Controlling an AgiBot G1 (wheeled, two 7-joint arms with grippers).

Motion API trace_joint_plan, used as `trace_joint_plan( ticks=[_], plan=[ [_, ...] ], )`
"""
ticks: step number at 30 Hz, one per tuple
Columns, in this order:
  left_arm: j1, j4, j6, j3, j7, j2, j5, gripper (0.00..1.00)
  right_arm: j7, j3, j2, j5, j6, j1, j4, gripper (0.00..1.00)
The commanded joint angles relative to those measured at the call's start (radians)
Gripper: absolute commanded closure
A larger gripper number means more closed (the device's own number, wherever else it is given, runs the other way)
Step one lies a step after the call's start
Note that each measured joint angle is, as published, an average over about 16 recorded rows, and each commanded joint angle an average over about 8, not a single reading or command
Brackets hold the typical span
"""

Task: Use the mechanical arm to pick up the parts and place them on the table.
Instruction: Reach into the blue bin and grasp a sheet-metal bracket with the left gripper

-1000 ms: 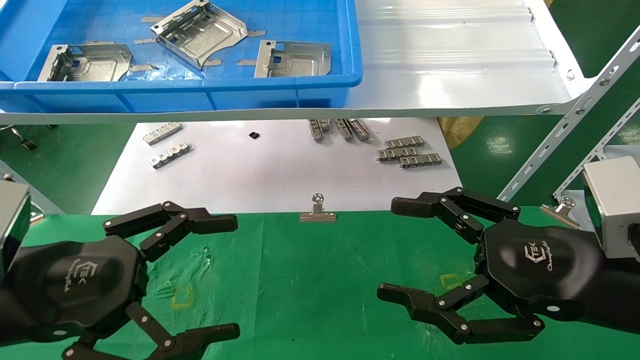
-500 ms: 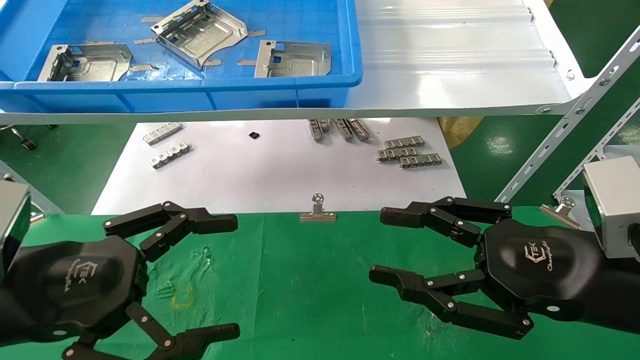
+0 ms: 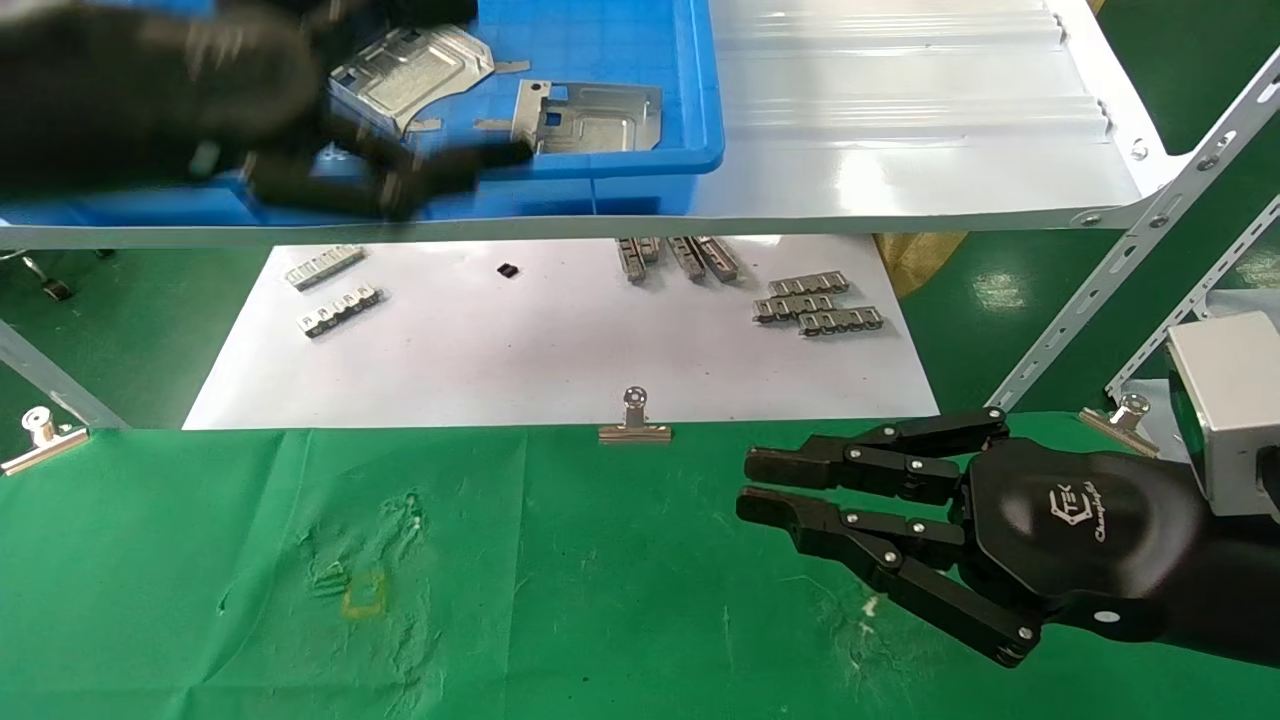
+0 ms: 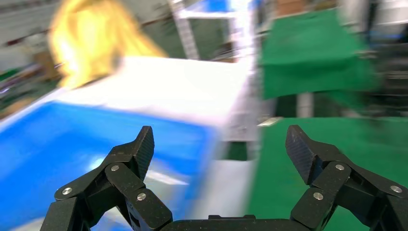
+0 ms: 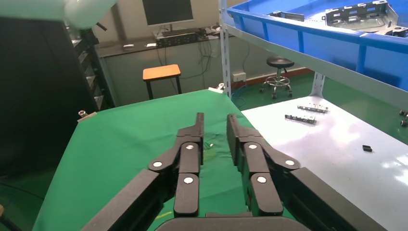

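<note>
Silver stamped sheet-metal parts, two clearly visible from the head: one part (image 3: 590, 116) lies flat in the blue bin (image 3: 640, 160), rectangular with an embossed stepped outline, a square cutout and a bent tab at one corner; a second part (image 3: 410, 80) beside it, showing the concave edge, sits partly under the left end effector (image 3: 400, 95). Blue bin stands on the glossy white shelf (image 3: 900, 130), above and behind the bench (image 3: 600, 600), which is wrinkled green cloth with a small yellow square mark (image 3: 364, 594). Left end effector hangs over the bin, smeared in the head view; its wrist view shows black jointed fingers (image 4: 134, 156) spread wide with nothing between them, blue bin beneath. Right end effector (image 3: 770, 488) is held high over the bench, well apart from the bin; its fingers (image 5: 188, 159) are drawn nearly together, a narrow gap between them and nothing held. Only the right wrist view shows the parts (image 5: 358, 14) seen over the bin's wall. White sheet (image 3: 560, 340) between bin and bench carries ridged grey strips (image 3: 818, 304); a binder clip (image 3: 635, 421) sits at the cloth's far edge.
</note>
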Motion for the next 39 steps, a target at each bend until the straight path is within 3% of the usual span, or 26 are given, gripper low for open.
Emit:
trace_joint_plan(
  ticks=[1, 4, 5, 12, 13, 23, 39],
  plan=[
    [-0.11, 0.129, -0.028, 0.035, 0.017, 0.061, 0.085, 0.0, 0.0, 0.0, 0.0, 0.0, 0.0, 0.0, 0.0, 1.0],
    [-0.2, 0.313, -0.155, 0.061, 0.057, 0.133, 0.17, 0.01, 0.0, 0.0, 0.0, 0.0, 0.0, 0.0, 0.0, 1.0],
    [-0.223, 0.364, -0.197, 0.069, 0.069, 0.153, 0.194, 0.07, 0.0, 0.0, 0.0, 0.0, 0.0, 0.0, 0.0, 1.0],
    [-0.33, 0.621, -0.407, 0.122, 0.125, 0.254, 0.316, 0.94, 0.0, 0.0, 0.0, 0.0, 0.0, 0.0, 0.0, 1.0],
    [-0.339, 0.646, -0.424, 0.129, 0.129, 0.262, 0.328, 1.0, 0.0, 0.0, 0.0, 0.0, 0.0, 0.0, 0.0, 1.0],
    [-0.395, 0.779, -0.46, 0.161, 0.137, 0.301, 0.379, 1.0, 0.0, 0.0, 0.0, 0.0, 0.0, 0.0, 0.0, 1.0],
    [-0.401, 0.831, -0.421, 0.173, 0.141, 0.305, 0.396, 1.0, 0.0, 0.0, 0.0, 0.0, 0.0, 0.0, 0.0, 1.0]
  ],
)
